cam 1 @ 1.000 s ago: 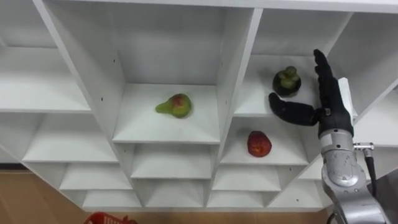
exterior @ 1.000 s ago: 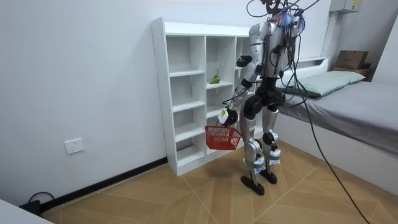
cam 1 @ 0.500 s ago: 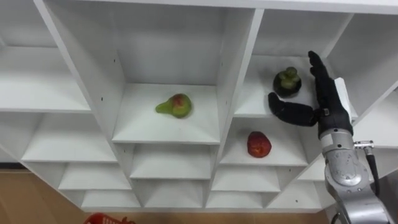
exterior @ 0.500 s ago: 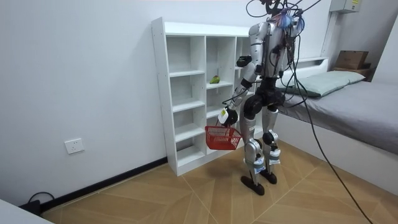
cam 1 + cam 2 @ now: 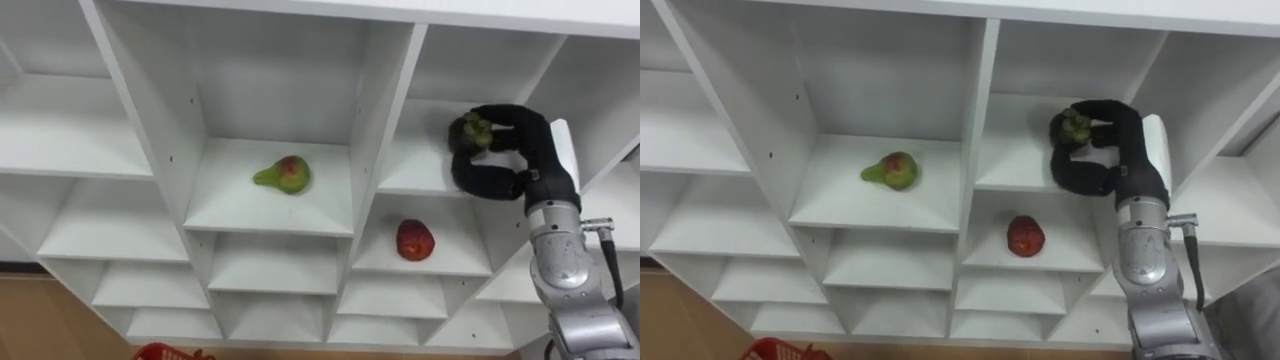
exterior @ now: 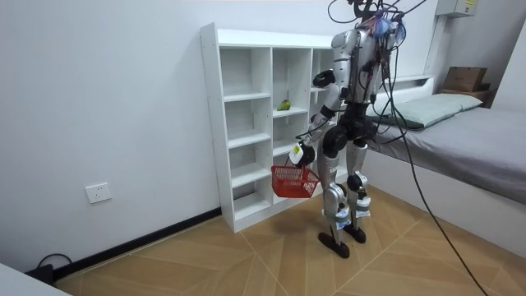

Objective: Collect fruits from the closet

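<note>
Closet (image 5: 380, 120): three fruits (image 5: 283, 174) (one in right hand (image 5: 530, 150))

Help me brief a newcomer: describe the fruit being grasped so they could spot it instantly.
In the white cubby closet, find the compartment right of the green-red pear and above the red round fruit. There the black right robot hand curls round a dark round fruit with a green cap, the only dark one.

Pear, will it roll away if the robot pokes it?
Probably it wobbles or curves round rather than rolling far: the pear lies on its side, lopsided, with a narrow neck. It looks smooth, so it may slip.
</note>
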